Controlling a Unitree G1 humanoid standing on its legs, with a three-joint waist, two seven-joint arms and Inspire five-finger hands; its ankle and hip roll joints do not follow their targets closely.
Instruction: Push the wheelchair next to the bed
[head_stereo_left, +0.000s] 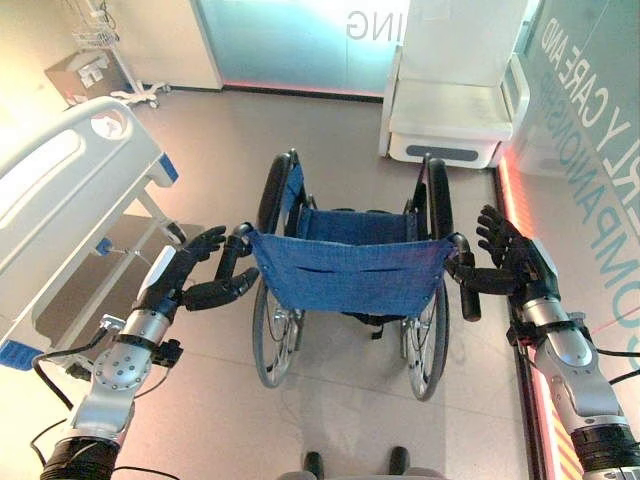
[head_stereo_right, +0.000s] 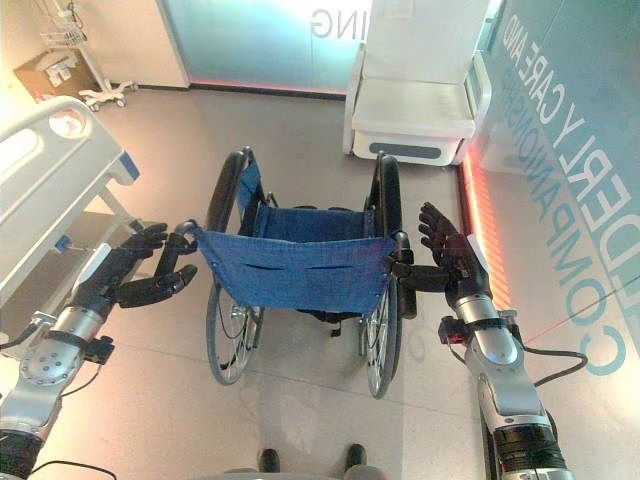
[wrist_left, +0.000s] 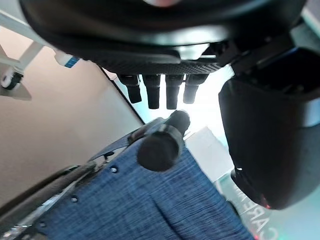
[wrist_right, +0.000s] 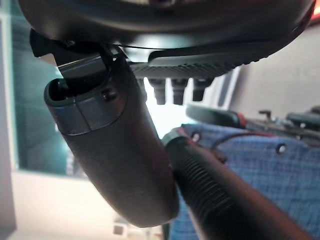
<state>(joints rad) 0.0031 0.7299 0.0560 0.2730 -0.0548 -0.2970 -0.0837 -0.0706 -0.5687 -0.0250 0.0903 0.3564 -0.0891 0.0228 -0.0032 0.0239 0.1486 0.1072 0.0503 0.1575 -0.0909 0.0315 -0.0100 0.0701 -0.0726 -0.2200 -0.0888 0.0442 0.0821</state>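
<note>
A: Any writing? 
B: Large pale letters run along the right wall (head_stereo_left: 590, 130) and the far glass (head_stereo_left: 300, 40), cut off at the edges.

A: The wheelchair (head_stereo_left: 350, 270)? 
B: Mid-floor, blue back facing us, the bed (head_stereo_left: 60, 190) to its left, a white chair (head_stereo_left: 455, 100) beyond.

A: Hands? 
B: Left hand (head_stereo_left: 185, 275) and right hand (head_stereo_right: 450, 260) are uncurled beside the push handles. The wrist views show straight fingers (wrist_left: 160, 90), with the left handle (wrist_left: 157, 147) and right handle (wrist_right: 205, 180) ungrasped.

Wheelchair (head_stereo_left: 350, 290) and bed (head_stereo_left: 60, 200) stand on floor (head_stereo_left: 340, 130).
</note>
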